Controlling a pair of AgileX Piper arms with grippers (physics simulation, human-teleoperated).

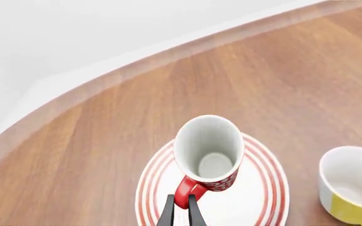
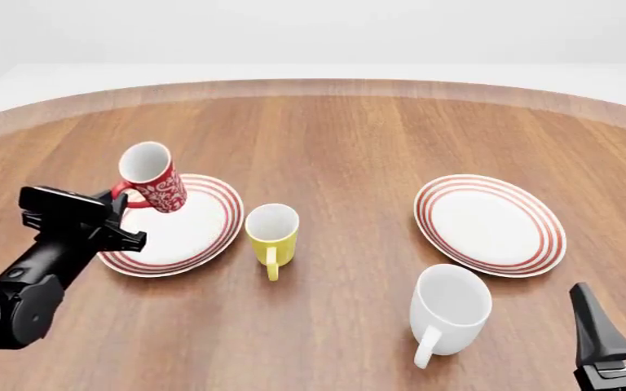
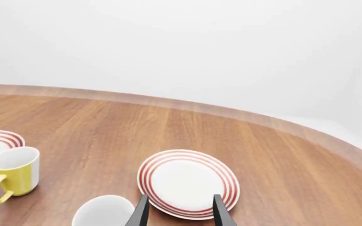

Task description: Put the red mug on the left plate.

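The left gripper (image 1: 180,210) has its thin black jaws pinched on the glossy red loop handle of the red mug (image 2: 154,179), a slim floral-patterned cylinder held tilted above the left plate (image 2: 198,236), a shallow red-ringed disc. The right gripper (image 3: 179,211) hangs with its jaws spread wide, holding nothing, over the wood-grain table (image 2: 357,138).

A yellow mug (image 2: 271,236), a white mug (image 2: 449,309) and a second ringed plate (image 2: 491,224) stand on the wooden table (image 2: 335,138).
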